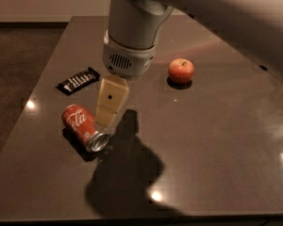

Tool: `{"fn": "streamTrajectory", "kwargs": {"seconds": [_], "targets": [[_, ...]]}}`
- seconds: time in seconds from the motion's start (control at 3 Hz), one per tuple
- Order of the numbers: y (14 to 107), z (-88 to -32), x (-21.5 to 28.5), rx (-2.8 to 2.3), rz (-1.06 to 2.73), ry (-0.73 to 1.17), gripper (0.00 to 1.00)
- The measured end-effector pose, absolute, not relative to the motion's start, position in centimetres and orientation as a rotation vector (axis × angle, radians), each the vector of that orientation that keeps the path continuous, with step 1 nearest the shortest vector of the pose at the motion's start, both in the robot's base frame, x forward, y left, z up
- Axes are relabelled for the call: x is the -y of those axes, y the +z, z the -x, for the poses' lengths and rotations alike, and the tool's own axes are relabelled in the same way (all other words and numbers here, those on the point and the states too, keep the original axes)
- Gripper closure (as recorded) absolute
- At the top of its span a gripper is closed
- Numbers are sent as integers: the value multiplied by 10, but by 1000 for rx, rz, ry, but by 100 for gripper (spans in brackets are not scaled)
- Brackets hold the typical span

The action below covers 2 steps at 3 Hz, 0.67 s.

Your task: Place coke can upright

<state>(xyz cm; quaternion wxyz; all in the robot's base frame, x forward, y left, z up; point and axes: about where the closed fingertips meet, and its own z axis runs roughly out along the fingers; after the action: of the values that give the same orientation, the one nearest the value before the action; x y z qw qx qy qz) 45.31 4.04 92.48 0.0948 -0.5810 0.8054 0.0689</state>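
Red coke can [85, 127] lies on its side on the table [217, 140], the gripper [106, 120] hanging just beside it, empty, whether open or closed unclear.

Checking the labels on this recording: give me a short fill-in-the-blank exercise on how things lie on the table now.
1. The coke can lies on its ____ on the table.
2. The tool hangs low over the table, and the thing nearest it is the ____.
3. The candy bar has a ____ wrapper.
Missing words: side; coke can; black.
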Motion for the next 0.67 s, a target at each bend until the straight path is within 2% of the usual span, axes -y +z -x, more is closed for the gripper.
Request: {"fn": "streamTrajectory", "kwargs": {"seconds": [0.67], "targets": [[890, -452, -100, -2491, 1635, 175, 0]]}}
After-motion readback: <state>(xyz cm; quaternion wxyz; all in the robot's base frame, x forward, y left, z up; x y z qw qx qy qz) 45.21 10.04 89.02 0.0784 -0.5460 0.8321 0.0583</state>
